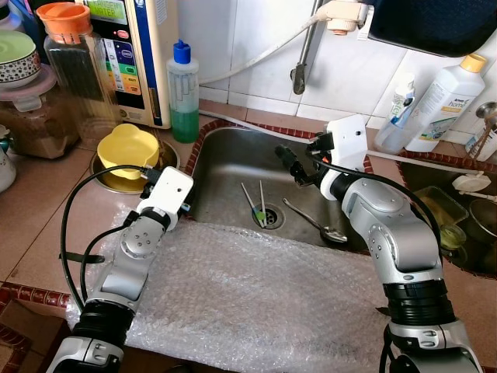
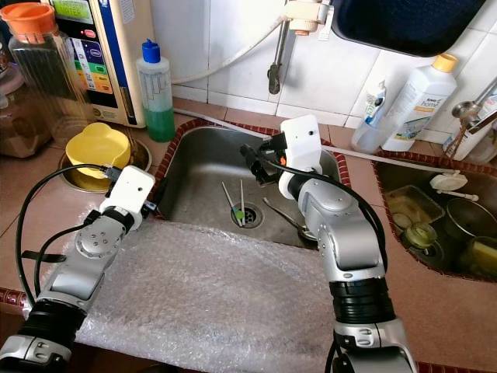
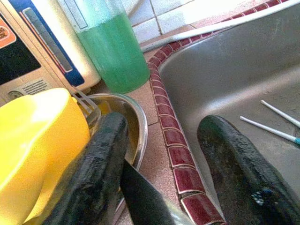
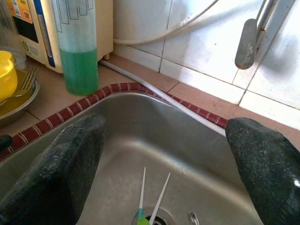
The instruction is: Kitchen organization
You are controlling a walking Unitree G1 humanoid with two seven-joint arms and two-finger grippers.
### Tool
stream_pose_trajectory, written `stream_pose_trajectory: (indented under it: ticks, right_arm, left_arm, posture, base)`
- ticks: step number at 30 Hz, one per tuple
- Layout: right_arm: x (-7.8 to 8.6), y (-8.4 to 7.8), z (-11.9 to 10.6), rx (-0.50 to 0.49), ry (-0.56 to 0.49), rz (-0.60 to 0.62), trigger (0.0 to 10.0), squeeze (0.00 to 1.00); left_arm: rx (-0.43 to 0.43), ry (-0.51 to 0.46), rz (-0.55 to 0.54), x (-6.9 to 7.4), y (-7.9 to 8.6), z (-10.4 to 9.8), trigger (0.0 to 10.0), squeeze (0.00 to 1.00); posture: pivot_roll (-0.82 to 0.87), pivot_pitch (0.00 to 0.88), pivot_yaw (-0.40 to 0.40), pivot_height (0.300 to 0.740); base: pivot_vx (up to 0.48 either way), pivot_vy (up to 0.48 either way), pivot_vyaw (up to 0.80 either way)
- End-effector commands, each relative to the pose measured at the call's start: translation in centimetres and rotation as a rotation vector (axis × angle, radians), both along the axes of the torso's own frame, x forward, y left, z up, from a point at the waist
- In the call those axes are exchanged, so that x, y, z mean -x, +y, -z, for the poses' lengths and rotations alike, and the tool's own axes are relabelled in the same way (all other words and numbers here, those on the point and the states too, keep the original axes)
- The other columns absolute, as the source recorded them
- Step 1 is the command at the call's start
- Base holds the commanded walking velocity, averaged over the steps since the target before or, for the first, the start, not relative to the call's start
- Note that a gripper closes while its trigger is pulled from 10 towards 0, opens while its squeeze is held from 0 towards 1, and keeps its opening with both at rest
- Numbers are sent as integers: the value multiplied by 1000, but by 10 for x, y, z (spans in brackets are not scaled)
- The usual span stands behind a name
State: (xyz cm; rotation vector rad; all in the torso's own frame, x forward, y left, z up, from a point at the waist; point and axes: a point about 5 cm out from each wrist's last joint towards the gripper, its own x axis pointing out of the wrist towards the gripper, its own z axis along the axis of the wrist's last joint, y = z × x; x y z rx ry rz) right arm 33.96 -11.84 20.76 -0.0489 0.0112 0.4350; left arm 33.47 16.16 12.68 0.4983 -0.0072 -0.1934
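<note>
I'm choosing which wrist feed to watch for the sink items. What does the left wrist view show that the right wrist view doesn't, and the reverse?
Left wrist view alone: the left tool, fingers apart, at the sink's edge by the yellow bowl, close up in its metal dish.

Right wrist view alone: the right tool, fingers wide apart, above the sink basin; the drain, the tap lever and the white hose along the tiled wall.

Both: the green soap bottle, the red-tiled sink rim and the two white sticks in the sink.
</note>
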Motion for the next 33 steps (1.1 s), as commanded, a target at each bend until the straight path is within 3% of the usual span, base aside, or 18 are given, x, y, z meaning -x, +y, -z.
stream_pose_trajectory:
  ticks: [1, 7, 13, 33]
  right_arm:
    - [0, -1, -8, -2, -21, -2, 10000, 0]
    - [-1, -1, -8, -3, -21, -4, 10000, 0]
    - [-5, -1, -12, -10, -28, -3, 10000, 0]
    - [-5, 2, -9, -25, -29, -1, 10000, 0]
  left_arm:
    - [0, 30, 18, 2, -2, 7, 0, 0]
    - [-2, 17, -2, 2, 0, 5, 0, 0]
    - [-1, -56, -57, 1, 6, -6, 0, 0]
    - [-9, -261, -51, 7, -3, -32, 0, 0]
  posture:
    - [-11, 69, -121, 740]
    - [-6, 71, -128, 740]
    - [6, 74, -132, 740]
    - [28, 48, -120, 740]
  base:
    - [0, 0, 0]
    - [0, 0, 0]
    - [0, 0, 0]
    - [0, 0, 0]
